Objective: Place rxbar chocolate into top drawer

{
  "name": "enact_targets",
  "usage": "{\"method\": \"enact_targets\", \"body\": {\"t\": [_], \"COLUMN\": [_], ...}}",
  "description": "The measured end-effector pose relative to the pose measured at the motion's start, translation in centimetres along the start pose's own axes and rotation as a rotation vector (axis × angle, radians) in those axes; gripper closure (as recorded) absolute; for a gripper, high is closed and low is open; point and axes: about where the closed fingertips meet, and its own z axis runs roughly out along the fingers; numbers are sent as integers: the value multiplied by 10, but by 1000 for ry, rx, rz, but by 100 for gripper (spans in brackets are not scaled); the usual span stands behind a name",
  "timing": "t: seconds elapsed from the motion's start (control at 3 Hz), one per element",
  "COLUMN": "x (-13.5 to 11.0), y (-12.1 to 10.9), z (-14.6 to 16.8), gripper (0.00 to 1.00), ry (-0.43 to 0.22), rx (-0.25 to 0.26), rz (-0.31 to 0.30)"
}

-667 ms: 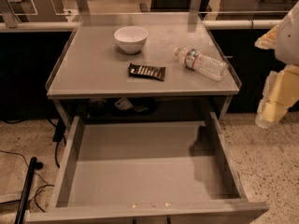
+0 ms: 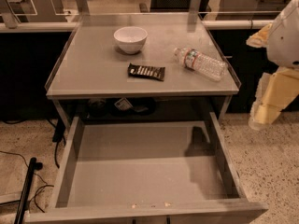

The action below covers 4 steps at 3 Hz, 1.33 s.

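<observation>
So, gripper: at the right edge of the frame, beside the table and well apart from the bar; it is fully open.
Rxbar chocolate: lying flat on the tabletop, centre of the upper half of the frame, between the bowl and the water bottle, touching neither.
Top drawer: pulled open across the lower half of the frame, nothing in it.
Risk, bottle: the arm would probably reach in from the right, past the bottle; a brush could roll it into the bar or off the table.
Risk, grasp: the bar is thin and flat, so a shallow pinch may skid it away or slip off.
Risk, release: let go too close under the table edge, the bar could drop behind the drawer.
Change: bar, bowl, bottle and drawer lie as before; the arm seems to have edged slightly further into the frame.
</observation>
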Motion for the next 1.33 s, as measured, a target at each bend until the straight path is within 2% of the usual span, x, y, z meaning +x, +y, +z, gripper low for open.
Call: {"method": "enact_targets", "body": {"t": [0.33,0.67,1.0,1.33], "x": [-28,-75,-118,-141], "y": [8,19,9,-20], "z": [3,10,19,33], "gripper": [0,0,0,0], "ry": [-48,-141,-206,-226], "rx": [14,25,51,63], "rz": [-73,-188,-264,-271]}}
